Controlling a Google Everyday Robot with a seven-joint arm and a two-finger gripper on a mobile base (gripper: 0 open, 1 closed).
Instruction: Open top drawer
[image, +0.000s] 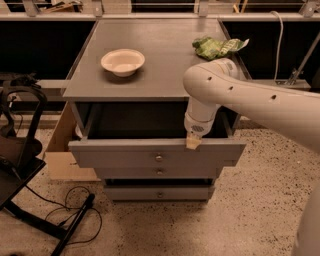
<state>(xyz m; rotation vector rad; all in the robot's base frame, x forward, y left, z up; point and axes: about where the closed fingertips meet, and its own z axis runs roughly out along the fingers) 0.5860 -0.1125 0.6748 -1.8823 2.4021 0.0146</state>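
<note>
The top drawer (125, 154) is a wide grey drawer with a small round metal knob (159, 158) at its centre. It stands pulled out from the grey cabinet (165, 50), with its dark inside showing. My gripper (193, 142) hangs from the white arm and sits at the drawer front's top edge, right of the knob. Two smaller grey drawers (159, 192) with the same knobs sit below.
A cream bowl (123, 61) and a green crumpled bag (216, 47) lie on the cabinet top. A black chair frame (20, 150) and cables (70, 210) are at the left on the speckled floor. A cardboard box (60, 155) stands by the cabinet's left side.
</note>
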